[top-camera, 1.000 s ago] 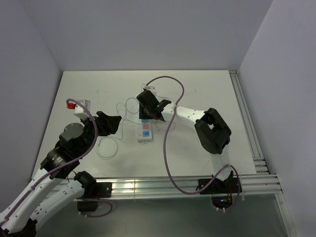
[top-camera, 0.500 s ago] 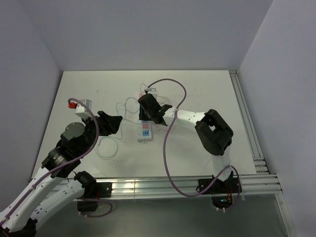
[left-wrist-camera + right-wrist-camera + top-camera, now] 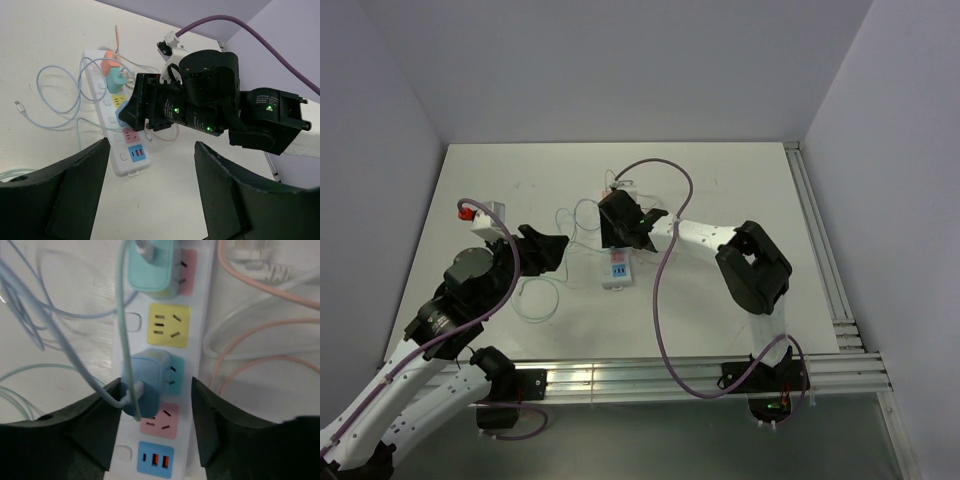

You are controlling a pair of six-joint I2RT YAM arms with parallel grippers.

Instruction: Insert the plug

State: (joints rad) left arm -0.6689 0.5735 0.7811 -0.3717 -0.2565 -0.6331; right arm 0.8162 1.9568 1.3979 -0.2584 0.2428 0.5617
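Observation:
A white power strip [image 3: 616,272] lies at the table's middle, also in the left wrist view [image 3: 131,167] and right wrist view [image 3: 202,315]. A blue plug [image 3: 149,382] sits in its teal socket, with a pale cable leading left. My right gripper [image 3: 156,386] is open and straddles this plug from above; the left finger [image 3: 100,415] is close beside it, the right finger [image 3: 215,425] stands apart. In the top view the right gripper [image 3: 618,228] hides the plug. My left gripper [image 3: 548,250] is open and empty, left of the strip.
A green plug [image 3: 151,265] sits in the socket above. The yellow socket [image 3: 170,326], pink socket [image 3: 161,422] and USB ports [image 3: 155,458] show empty. Blue and pink cables [image 3: 250,340] loop on both sides. A white box with a red part [image 3: 480,212] is mounted on my left arm.
My right gripper has opened wider over the strip. The left arm has barely moved.

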